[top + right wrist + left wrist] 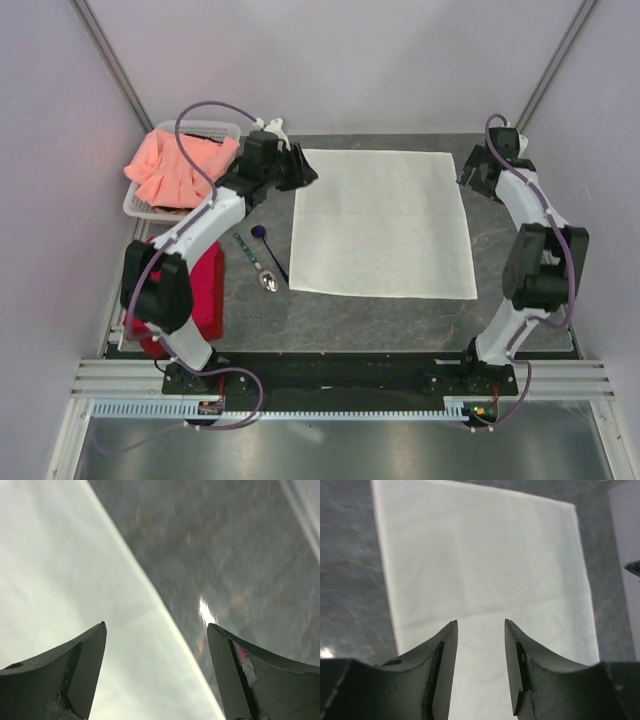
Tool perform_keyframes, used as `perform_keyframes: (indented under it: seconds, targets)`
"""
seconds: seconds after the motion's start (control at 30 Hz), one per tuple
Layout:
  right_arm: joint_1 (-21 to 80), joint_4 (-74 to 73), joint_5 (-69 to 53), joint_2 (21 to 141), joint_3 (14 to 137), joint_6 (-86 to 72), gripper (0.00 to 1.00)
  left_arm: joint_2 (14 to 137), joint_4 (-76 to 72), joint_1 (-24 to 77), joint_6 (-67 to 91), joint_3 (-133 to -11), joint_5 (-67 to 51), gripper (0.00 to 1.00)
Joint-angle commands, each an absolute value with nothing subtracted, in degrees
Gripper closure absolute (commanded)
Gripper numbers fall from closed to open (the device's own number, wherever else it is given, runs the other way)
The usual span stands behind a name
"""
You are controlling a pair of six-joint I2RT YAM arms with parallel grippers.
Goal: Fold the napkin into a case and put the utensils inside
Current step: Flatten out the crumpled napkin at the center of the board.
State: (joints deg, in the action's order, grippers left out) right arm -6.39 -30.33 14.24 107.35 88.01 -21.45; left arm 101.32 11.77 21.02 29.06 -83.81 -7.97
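A dark grey, stone-patterned tabletop (400, 325) with faint brownish veins fills the middle of the enclosure. Plain pale lilac-grey wall panels (330, 60) close it in behind and on both sides, and slim grey metal struts (108, 60) slant up the two far corners. Ribbed silver aluminium rails (575, 372) run along the near edge, above a glossy grey metal sheet (330, 450). The light is soft and even, with one bright glare spot (205, 612) on the stone surface.

Napkin (60, 570) and table (225, 545) blurred, cut off in right wrist view

Dark table (400, 322) bears napkin (382, 222) flat — utensils (268, 283) beside.
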Motion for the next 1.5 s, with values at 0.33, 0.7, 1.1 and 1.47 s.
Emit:
perform_keyframes:
  seconds: [0.33,0.7,1.1,1.47]
  targets:
    - [4.7,-24.6,7.0,77.1,47.0,-32.3,0.44,80.2,11.6,41.5,36.4,-51.1,-5.1,0.59]
    - [3.9,-18.3,14.1,84.6,42.5,-31.0,0.62,93.6,12.7,41.7,31.6,-56.9,-4.0,0.64]
    - [0.2,-26.1,17.4,82.5,45.9,-28.8,0.42,84.3,10.7,42.2,33.5,-51.8,-6.2,0.56]
    - [-15.8,-33.8,14.3,74.5,41.0,-31.9,0.44,75.0,9.2,42.7,34.0,-50.0,-17.4,0.55]
